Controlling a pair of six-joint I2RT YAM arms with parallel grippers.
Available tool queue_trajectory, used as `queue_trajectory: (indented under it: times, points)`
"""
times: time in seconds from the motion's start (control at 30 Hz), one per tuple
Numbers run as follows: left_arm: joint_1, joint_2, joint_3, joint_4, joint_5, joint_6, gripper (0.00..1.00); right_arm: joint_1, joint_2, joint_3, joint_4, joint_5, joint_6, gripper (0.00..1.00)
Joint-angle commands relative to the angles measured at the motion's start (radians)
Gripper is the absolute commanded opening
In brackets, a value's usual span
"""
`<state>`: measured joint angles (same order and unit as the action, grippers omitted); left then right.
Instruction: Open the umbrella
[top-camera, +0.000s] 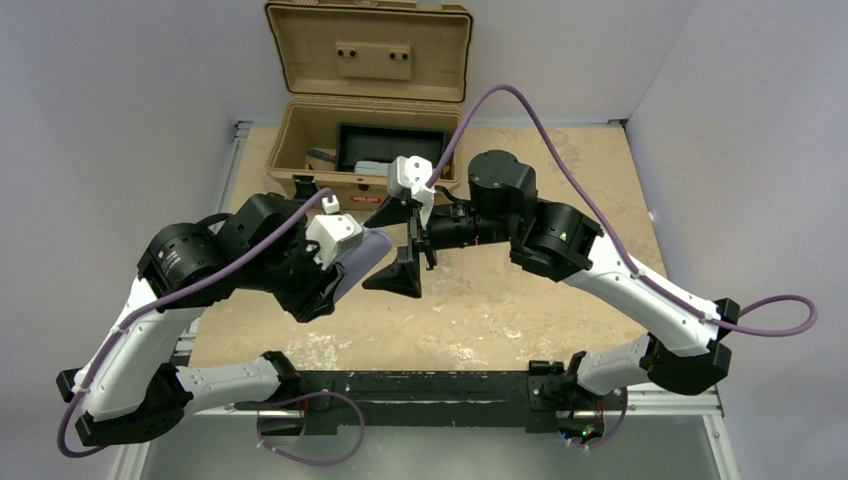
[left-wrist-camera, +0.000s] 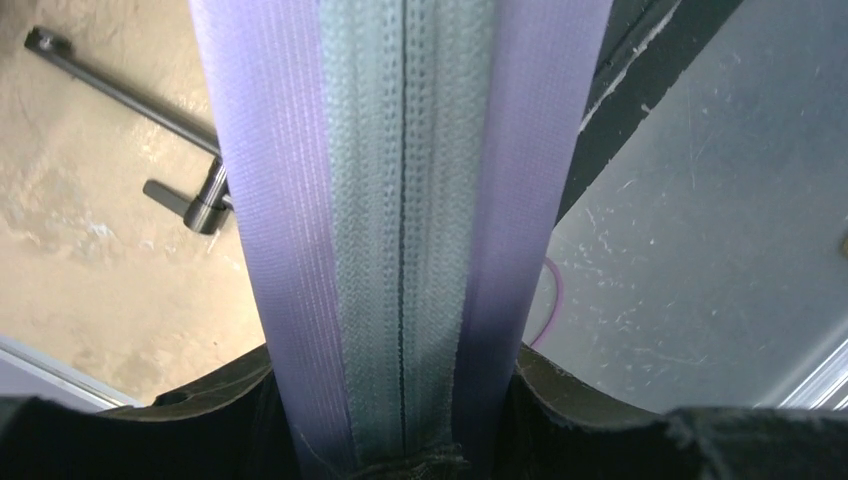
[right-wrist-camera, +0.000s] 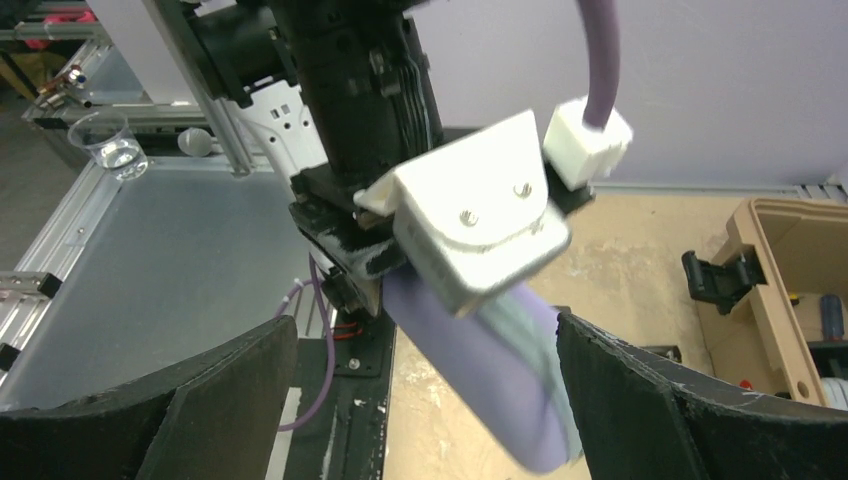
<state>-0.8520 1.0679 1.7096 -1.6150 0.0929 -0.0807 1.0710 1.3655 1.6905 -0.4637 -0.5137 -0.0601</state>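
The umbrella itself is hidden in every view. My left gripper (top-camera: 335, 270) is shut on a lavender-grey oblong case (top-camera: 365, 250) and holds it above the table, its free end pointing right. In the left wrist view the case (left-wrist-camera: 400, 200) fills the middle, its grey zipper closed, between my left gripper's (left-wrist-camera: 400, 390) fingers. My right gripper (top-camera: 388, 247) is open, with one finger on each side of the case's free end. In the right wrist view the case (right-wrist-camera: 490, 380) lies between the spread fingers of the right gripper (right-wrist-camera: 430, 400), touching neither.
A tan plastic toolbox (top-camera: 370, 120) stands open at the back of the table, with a black tray (top-camera: 390, 150) inside; its corner shows in the right wrist view (right-wrist-camera: 780, 300). A black metal T-handle (left-wrist-camera: 190, 190) lies below. A glass beaker (right-wrist-camera: 110, 140) stands off the table.
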Motion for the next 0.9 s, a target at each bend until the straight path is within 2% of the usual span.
queue_trajectory:
  times: [0.0, 0.17, 0.3, 0.43, 0.6, 0.77, 0.8, 0.87]
  points:
    - [-0.030, 0.009, 0.062, -0.091, 0.056, 0.160, 0.00, 0.000, 0.010, 0.061, 0.011, -0.016, -0.012, 0.99]
    - [-0.035, 0.012, 0.105, -0.127, 0.095, 0.229, 0.00, 0.000, 0.017, 0.044, 0.013, -0.009, -0.020, 0.99]
    - [-0.036, 0.018, 0.155, -0.159, 0.138, 0.268, 0.00, 0.000, -0.004, -0.031, 0.021, -0.032, -0.019, 0.99]
    - [-0.038, -0.001, 0.136, -0.139, 0.210, 0.269, 0.00, 0.000, -0.051, -0.117, 0.054, -0.032, -0.025, 0.99]
    - [-0.062, 0.004, 0.112, -0.139, 0.242, 0.267, 0.00, 0.000, -0.054, -0.139, 0.118, -0.102, 0.006, 0.92]
    - [-0.086, 0.003, 0.129, -0.136, 0.258, 0.258, 0.00, 0.000, -0.065, -0.118, 0.211, -0.165, 0.050, 0.91]
    - [-0.089, 0.003, 0.132, -0.133, 0.263, 0.255, 0.00, 0.000, -0.068, -0.122, 0.231, -0.181, 0.052, 0.89]
    - [-0.091, 0.004, 0.138, -0.133, 0.267, 0.245, 0.00, 0.000, -0.067, -0.124, 0.243, -0.200, 0.052, 0.80]
